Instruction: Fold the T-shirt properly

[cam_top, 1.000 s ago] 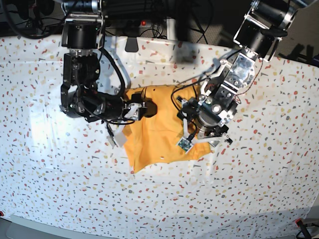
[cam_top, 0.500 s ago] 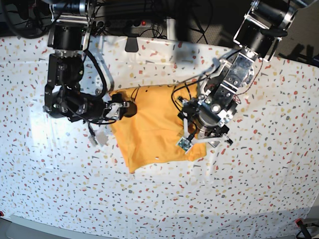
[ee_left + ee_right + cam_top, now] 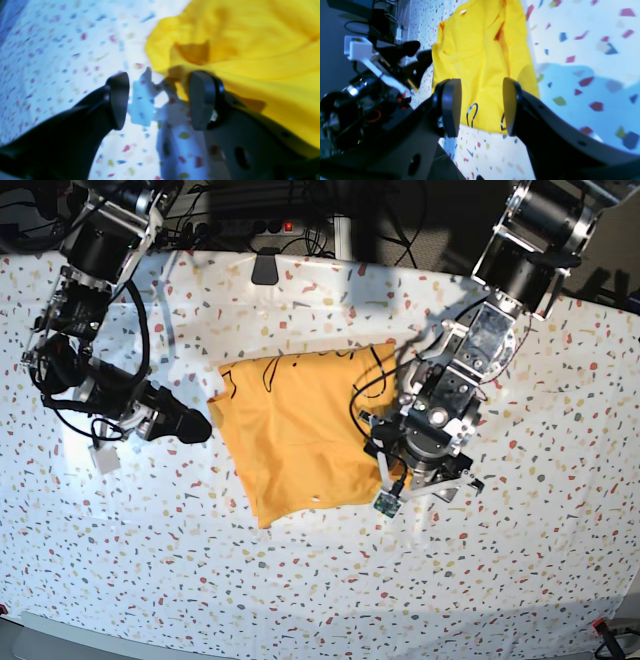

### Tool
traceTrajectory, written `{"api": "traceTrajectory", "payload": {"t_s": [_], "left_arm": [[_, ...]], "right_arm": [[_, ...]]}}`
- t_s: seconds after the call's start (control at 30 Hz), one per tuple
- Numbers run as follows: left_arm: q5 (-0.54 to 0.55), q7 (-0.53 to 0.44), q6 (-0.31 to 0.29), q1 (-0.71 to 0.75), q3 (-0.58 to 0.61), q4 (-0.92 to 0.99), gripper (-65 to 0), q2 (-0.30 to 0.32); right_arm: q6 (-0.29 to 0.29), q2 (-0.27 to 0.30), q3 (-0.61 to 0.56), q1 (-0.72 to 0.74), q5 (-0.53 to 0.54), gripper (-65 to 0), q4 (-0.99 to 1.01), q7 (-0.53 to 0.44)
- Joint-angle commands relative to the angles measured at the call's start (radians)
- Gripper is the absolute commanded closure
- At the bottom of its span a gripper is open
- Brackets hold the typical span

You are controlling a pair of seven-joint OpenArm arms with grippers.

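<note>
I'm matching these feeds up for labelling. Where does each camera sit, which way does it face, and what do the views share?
Base: overhead, looking down on the tablecloth, both arms and the T-shirt.
Left wrist: on the left arm, looking past the open left gripper at the tablecloth and the T-shirt's edge.
Right wrist: on the right arm, looking through the open right gripper along the T-shirt to the other arm.
All three share the T-shirt and tablecloth.

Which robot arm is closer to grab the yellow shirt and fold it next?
Probably the left gripper: it is open with one finger above the edge of the orange-yellow cotton T-shirt. The right gripper, also open, sits off the cloth on the speckled tablecloth.
</note>
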State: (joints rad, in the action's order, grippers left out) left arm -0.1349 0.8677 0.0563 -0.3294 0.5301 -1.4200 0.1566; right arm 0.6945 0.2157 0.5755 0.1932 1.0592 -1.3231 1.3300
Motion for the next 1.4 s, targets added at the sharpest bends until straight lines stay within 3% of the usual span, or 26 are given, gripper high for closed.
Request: {"api": "traceTrajectory", "payload": {"t_s": [0.0, 0.27, 0.6, 0.87, 0.97, 1.2, 1.37], "left_arm": [[-0.01, -0.01, 0.012, -0.019, -0.006, -0.027, -36.7, 0.014], [0.058, 0.017, 0.057, 0.062, -0.006, -0.225, -36.7, 0.151], [0.056, 0.112, 0.068, 0.255, -0.021, -0.542, -36.7, 0.287], [0.083, 0.104, 0.064, 0.46, -0.273, -0.557, -36.7, 0.312], [0.186, 0.097, -0.018, 0.523, -0.404, -0.557, -36.7, 0.312], [0.51, 0.134, -0.284, 0.678, -0.733, -0.557, -36.7, 0.312], [0.719, 0.185, -0.428, 0.81, -0.946, -0.557, -36.7, 0.312]], "right_arm": [[0.004, 0.024, 0.001, 0.013, 0.035, -25.8, -0.019, -0.005], [0.004, 0.114, 0.001, -0.098, 0.095, -25.8, -0.066, 0.016], [0.004, 0.116, 0.005, -0.313, 0.108, -25.8, -0.318, 0.053], [0.004, 0.094, 0.113, -0.504, 0.108, -25.8, -0.524, 0.055], [0.004, 0.072, 0.207, -0.553, 0.087, -25.8, -0.602, 0.054], [0.004, 0.06, 0.471, -0.62, 0.041, -25.8, -0.705, 0.036], [0.004, 0.07, 0.567, -0.73, 0.05, -25.8, -0.71, 0.037]]}}
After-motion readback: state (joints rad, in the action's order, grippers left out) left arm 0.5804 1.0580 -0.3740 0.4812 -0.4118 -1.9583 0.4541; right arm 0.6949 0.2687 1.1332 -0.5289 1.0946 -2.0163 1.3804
